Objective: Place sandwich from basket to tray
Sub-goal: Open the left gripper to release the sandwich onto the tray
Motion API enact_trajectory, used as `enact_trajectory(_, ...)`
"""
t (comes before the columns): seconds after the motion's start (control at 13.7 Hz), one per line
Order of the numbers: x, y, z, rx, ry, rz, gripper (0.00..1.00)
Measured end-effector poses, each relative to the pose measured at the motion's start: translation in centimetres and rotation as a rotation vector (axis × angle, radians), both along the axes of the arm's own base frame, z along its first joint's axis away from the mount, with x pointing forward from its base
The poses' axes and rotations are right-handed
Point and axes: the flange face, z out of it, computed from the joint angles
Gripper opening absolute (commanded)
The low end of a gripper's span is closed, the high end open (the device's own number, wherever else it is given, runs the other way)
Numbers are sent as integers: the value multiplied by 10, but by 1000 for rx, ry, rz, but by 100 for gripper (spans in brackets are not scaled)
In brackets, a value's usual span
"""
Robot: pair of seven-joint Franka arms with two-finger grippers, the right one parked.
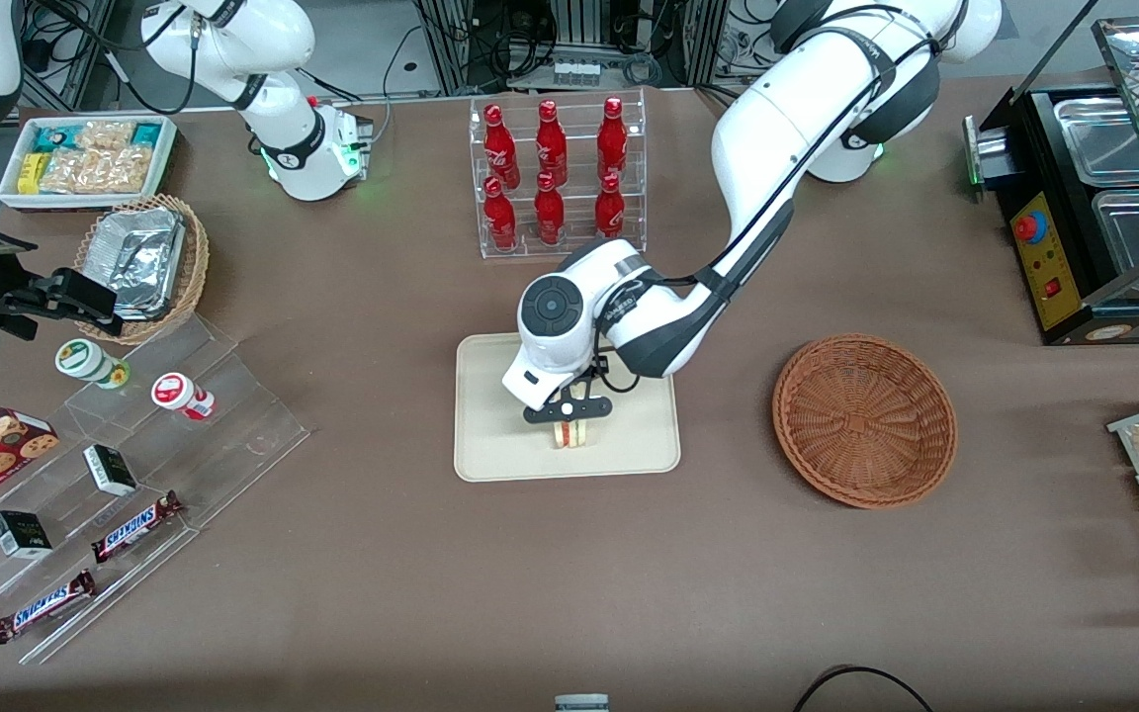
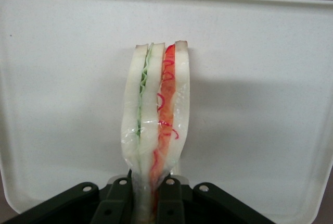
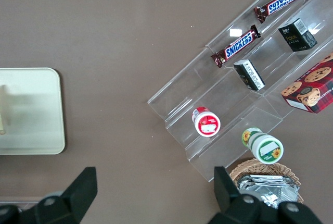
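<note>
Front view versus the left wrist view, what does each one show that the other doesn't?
Only the front view shows the empty brown basket, lying toward the working arm's end of the table beside the tray, plus the rack of red bottles and the whole arm. Only the left wrist view shows the sandwich's red, orange and green layers up close, pinched between the black fingers. Both show the gripper holding the sandwich on edge over the cream tray.
</note>
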Motion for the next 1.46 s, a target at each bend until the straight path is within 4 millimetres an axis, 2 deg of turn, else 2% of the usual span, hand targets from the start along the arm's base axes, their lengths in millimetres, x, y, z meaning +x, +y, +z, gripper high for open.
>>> enact_trajectory(0.29,-1,0,-7,8,8,33,0)
enact_trajectory(0.37,-1,1,-9,11,11,40,5)
enact_trajectory(0.44,-1,1,-12,12,14,43,23)
enact_trajectory(0.59,-2,1,-16,14,18,46,93)
enact_trajectory(0.66,-2,1,-16,14,18,46,100)
enact_trajectory(0.88,1,-1,-11,6,10,49,100)
enact_trajectory(1.1,5,-3,2,-10,-6,53,100)
enact_trajectory(1.24,7,-4,18,-17,-19,54,100)
enact_trajectory(1.46,9,-2,56,-14,-42,54,100)
